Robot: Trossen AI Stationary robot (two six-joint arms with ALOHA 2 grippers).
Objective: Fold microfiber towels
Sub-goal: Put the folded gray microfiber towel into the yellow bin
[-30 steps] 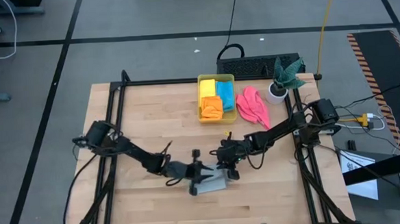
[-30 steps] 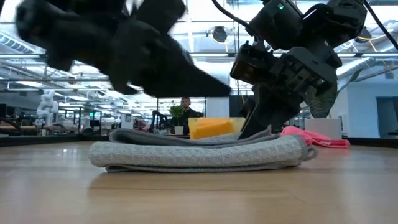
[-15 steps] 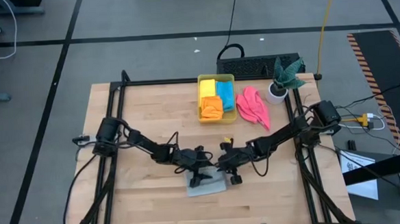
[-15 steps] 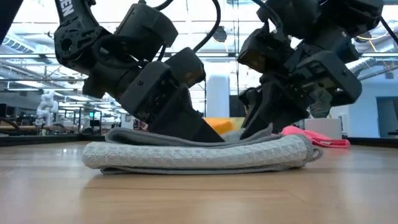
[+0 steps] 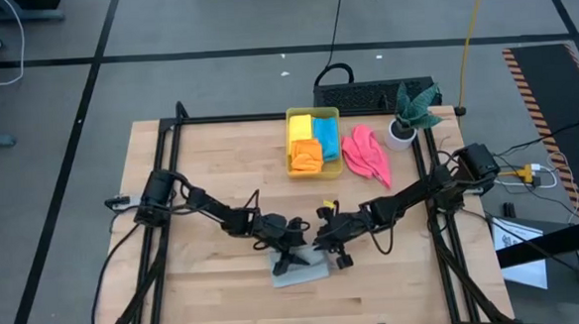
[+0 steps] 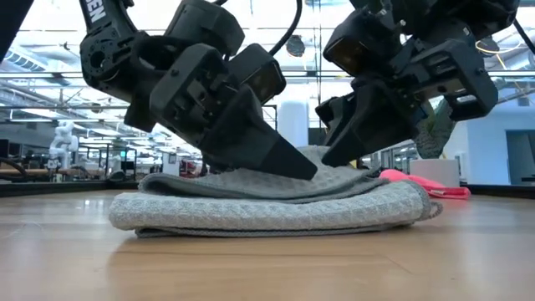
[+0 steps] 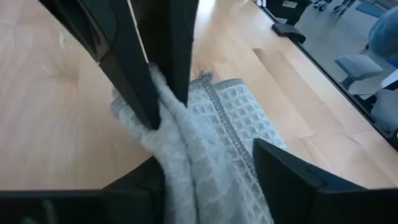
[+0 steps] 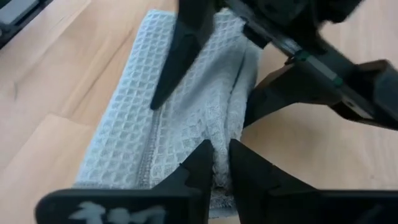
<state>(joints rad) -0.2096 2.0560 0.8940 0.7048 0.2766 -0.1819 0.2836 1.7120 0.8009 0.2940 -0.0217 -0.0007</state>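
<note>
Right pincer (image 8: pixel 214 163) pinching grey towel (image 8: pixel 180 112) — left pincer (image 7: pixel 205 168) spread over it

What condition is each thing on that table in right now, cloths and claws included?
Grey towel: folded, flat on table, top layer pinched.
Pink towel: crumpled, unfolded.
Yellow bin: holds folded towels.
Left gripper: open, straddling the cloth.
Right gripper: shut on the grey towel.

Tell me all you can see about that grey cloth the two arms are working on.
The grey towel is a soft, waffle-textured cloth with a stitched hem, folded into flat layers on the wooden table, at its front middle. The right end effector pinches a raised ridge of its top layer. The left end effector stands open, its fingers astride the same bunched fold.
</note>
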